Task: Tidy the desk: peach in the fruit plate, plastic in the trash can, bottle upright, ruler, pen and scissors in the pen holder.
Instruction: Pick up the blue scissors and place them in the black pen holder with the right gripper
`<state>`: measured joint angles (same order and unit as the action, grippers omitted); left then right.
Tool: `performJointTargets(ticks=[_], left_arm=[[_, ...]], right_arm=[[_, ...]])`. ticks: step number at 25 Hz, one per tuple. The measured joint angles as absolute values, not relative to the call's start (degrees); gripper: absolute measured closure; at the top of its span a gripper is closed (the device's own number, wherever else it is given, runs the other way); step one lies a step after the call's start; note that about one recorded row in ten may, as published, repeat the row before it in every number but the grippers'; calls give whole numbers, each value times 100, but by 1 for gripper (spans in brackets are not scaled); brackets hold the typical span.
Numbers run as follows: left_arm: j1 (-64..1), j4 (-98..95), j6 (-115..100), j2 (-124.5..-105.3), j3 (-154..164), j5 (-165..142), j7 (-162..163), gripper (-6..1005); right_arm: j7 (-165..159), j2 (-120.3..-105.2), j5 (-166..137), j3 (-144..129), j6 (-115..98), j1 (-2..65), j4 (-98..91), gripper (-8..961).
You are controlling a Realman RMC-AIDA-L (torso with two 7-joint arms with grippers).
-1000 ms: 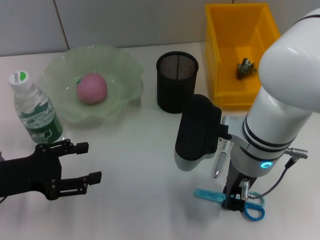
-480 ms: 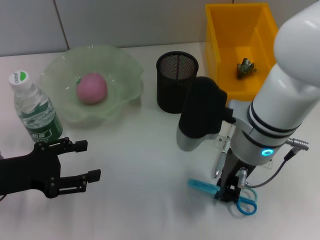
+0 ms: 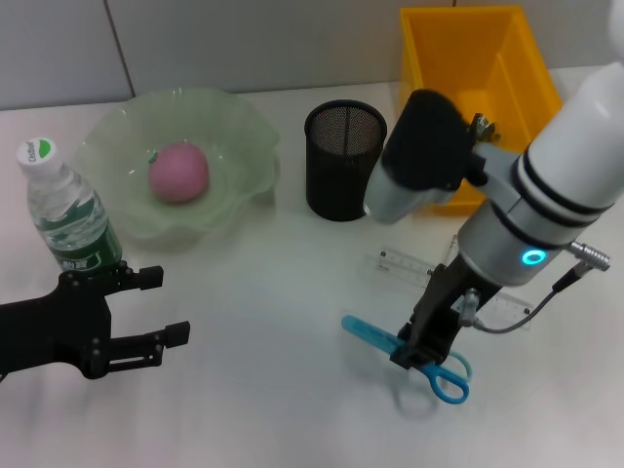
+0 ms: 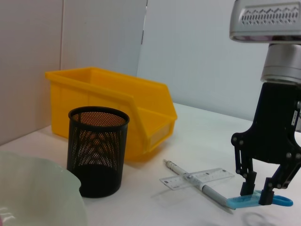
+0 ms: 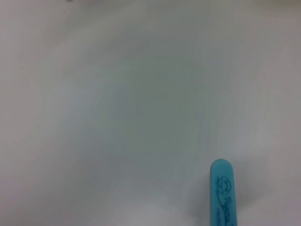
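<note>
My right gripper [image 3: 414, 351] is shut on the blue scissors [image 3: 369, 332] and holds them a little above the table at the front right, their shadow below. From the left wrist I see that gripper [image 4: 256, 188] on the scissors [image 4: 244, 201]; the blade's tip [image 5: 222, 193] shows in the right wrist view. A clear ruler [image 3: 405, 261] lies flat behind them, with the pen [image 4: 211, 195] across it. The black mesh pen holder [image 3: 344, 161] stands at centre back. A pink peach [image 3: 178, 172] sits in the green plate [image 3: 117, 132]. The bottle [image 3: 68, 219] stands upright. My left gripper [image 3: 156, 307] is open at the front left.
A yellow bin [image 3: 429, 97] stands at the back right, just right of the pen holder, with a crumpled piece of plastic [image 3: 480, 125] inside, partly hidden by my right arm. A wall runs along the table's far edge.
My right gripper has risen and moved left and back with the scissors in it; the arm's swing has uncovered the ruler. The left gripper has drifted slightly left.
</note>
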<state>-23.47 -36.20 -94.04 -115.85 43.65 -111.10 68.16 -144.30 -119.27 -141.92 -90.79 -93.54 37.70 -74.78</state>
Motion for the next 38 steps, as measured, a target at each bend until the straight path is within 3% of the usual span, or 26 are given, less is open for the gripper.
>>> performJointTargets(ticks=[38], left_arm=[[-2415, -3599, -9166, -11696, 4258, -11121, 6758, 183]], right_arm=[[-11181, -11850, -10436, -4790, -9130, 3580, -4465, 733]])
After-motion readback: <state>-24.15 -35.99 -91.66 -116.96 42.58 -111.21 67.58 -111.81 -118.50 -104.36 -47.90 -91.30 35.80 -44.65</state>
